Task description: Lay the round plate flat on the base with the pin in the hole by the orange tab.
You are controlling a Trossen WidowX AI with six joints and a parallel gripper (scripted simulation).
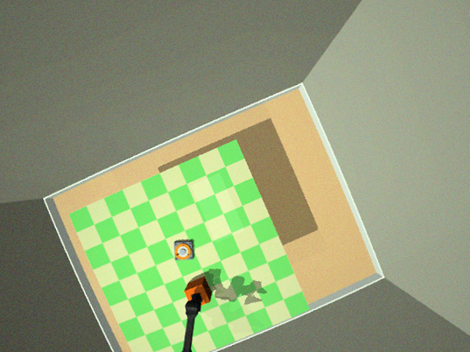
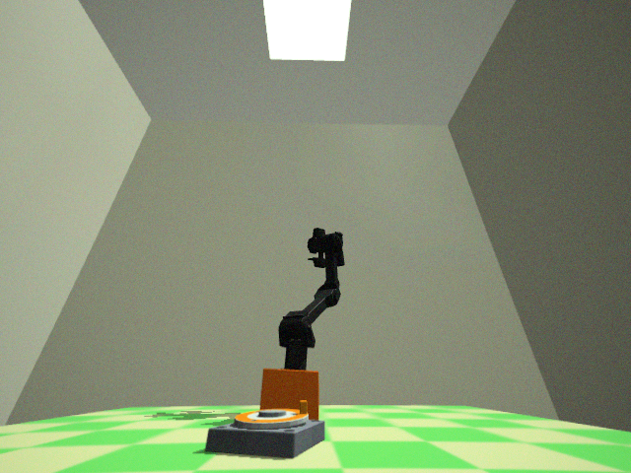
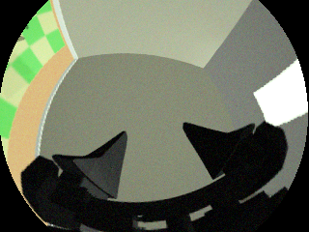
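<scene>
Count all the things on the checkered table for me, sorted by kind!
Round plate: 1
Dark base block under it: 1
Small orange tab standing up on the plate: 1
Robot arm with its open gripper held high: 1
Orange box under the arm: 1
Total: 5

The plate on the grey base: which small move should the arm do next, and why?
Probably lower the open gripper toward the plate. The gripper is high above the base, and its fingers frame only wall, so nothing is within reach yet.

Green-checkered mat (image 1: 145, 225), ceiling light (image 2: 307, 29)
</scene>
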